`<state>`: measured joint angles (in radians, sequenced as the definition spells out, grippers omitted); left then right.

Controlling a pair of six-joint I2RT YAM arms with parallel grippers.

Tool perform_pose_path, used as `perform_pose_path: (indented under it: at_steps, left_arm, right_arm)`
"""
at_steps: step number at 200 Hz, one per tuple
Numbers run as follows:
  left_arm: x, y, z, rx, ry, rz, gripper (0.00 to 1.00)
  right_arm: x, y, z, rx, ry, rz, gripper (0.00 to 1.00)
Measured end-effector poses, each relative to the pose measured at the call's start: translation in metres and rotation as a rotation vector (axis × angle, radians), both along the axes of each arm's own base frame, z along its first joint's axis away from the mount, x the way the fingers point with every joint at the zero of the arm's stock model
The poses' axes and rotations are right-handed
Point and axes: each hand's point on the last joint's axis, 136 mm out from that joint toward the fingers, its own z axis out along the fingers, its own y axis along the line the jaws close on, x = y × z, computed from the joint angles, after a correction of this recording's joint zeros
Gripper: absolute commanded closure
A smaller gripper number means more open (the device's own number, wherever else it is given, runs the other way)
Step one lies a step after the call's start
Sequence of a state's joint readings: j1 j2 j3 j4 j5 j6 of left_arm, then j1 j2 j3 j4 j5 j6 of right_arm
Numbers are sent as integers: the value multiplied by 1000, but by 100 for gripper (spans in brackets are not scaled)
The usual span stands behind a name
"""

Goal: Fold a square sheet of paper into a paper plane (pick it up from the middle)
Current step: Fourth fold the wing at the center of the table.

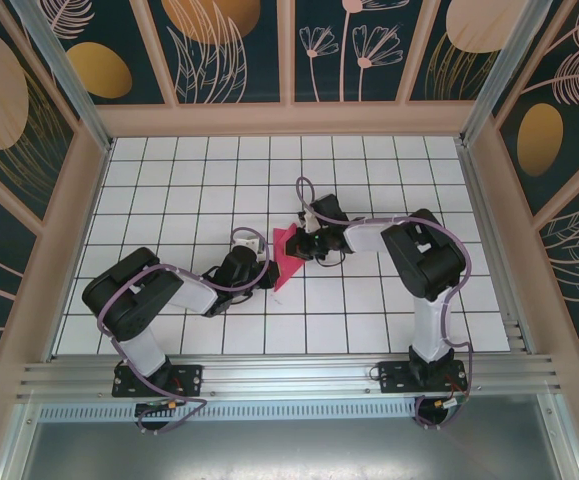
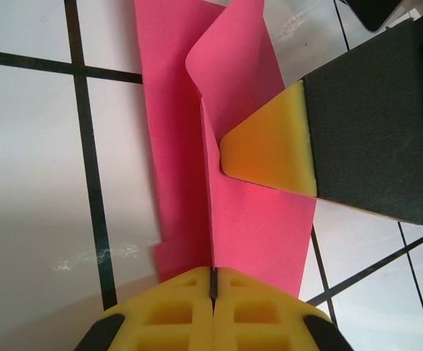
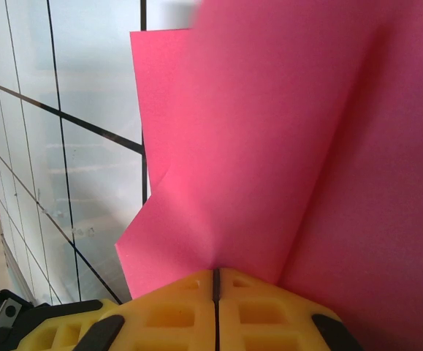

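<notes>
1. Walls: dark panels with pale flower and leaf patterns, set in light frames around three sides of the work area.

2. Table: white top ruled into squares by dark lines. A metal rail runs along its near edge.

3. Left arm: black and white, bent low over the table and reaching towards the middle.

4. Right arm: same build, elbow raised, forearm reaching left towards the middle.

5. Pink paper: one partly folded sheet near the middle of the table, between the two claws. In the left wrist view the paper lies in overlapping layers with one flap curling upward. In the right wrist view the paper rises as a broad, creased sheet.

6. Left gripper: yellow fingertips pressed together, pinching the near edge of the paper. From above, this gripper sits at the sheet's left side.

7. Right gripper: fingertips pressed together, pinching the paper at a crease. From above, this gripper sits at the sheet's upper right.
</notes>
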<state>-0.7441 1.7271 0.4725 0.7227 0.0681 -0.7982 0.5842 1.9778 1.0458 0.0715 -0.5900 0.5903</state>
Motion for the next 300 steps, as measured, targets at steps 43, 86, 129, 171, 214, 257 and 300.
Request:
perform_pose_path:
  at_steps: [43, 86, 129, 171, 214, 257, 300]
  left_arm:
    - [0, 1, 5, -8, 1, 11, 73]
    - [14, 18, 21, -27, -2, 80, 62]
    - [30, 23, 27, -62, 17, 98, 61]
    - [34, 12, 19, -74, 53, 66, 67]
    - [41, 5, 8, -70, 78, 52, 77]
    - [42, 4, 4, -61, 87, 53, 92]
    - [43, 5, 1, -48, 86, 52, 100]
  right_arm:
    - [1, 0, 0, -12, -2, -4, 92]
    - [1, 0, 0, -18, 0, -5, 92]
    - [2, 0, 0, -20, -1, -7, 92]
    - [2, 0, 0, -20, -2, -8, 92]
    - [2, 0, 0, -22, -3, -9, 92]
    - [3, 0, 0, -23, -3, -10, 91]
    - [5, 0, 2, -31, -7, -16, 88]
